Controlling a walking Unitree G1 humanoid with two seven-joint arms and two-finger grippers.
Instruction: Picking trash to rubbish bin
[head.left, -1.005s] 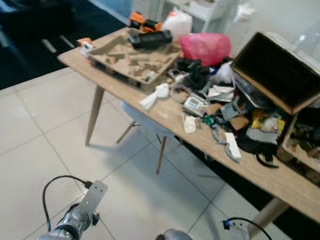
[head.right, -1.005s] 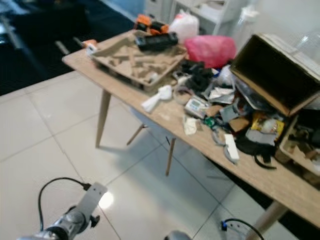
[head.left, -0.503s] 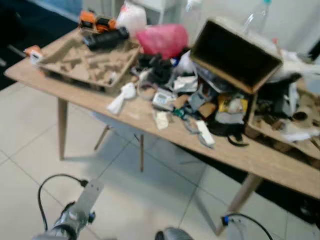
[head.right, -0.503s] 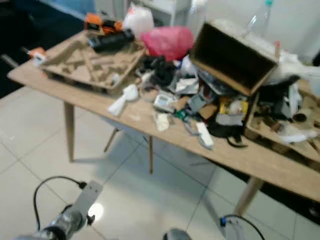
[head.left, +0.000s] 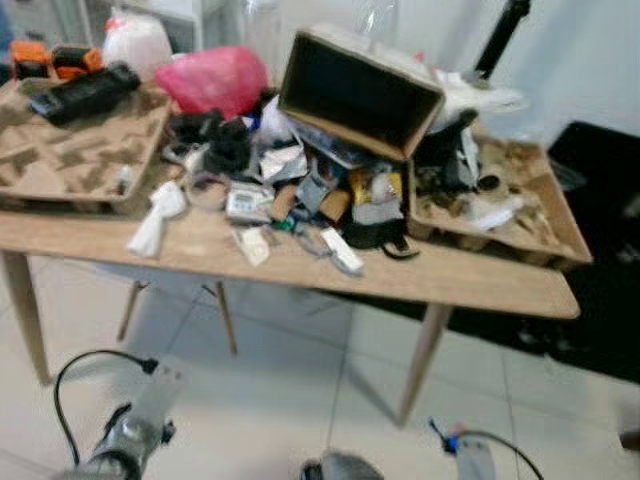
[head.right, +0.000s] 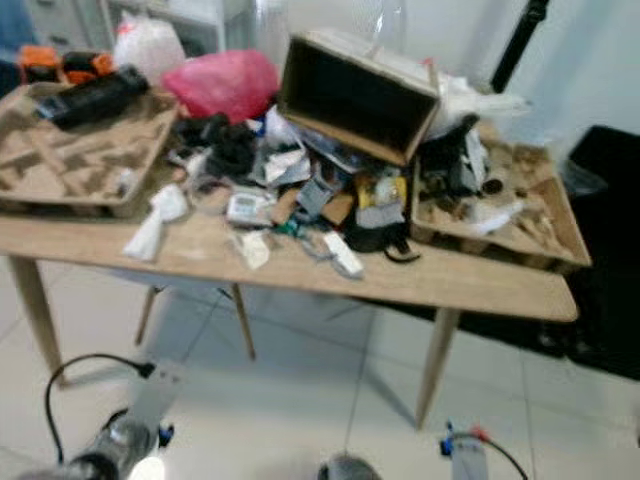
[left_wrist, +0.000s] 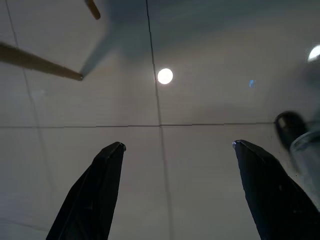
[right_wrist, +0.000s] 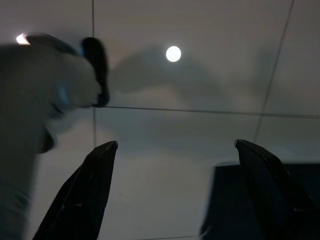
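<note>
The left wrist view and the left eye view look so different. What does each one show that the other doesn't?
The left wrist view adds the left hand with its black fingers spread open above the floor tiles. The left eye view adds the tabletop clutter: a pink bag, an open cardboard box and white crumpled paper. Both show pale floor tiles and a wooden table leg.

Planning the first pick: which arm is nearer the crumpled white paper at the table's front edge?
Left. The left arm hangs low, roughly below the crumpled white paper; the right arm hangs far off to the paper's right.
</note>
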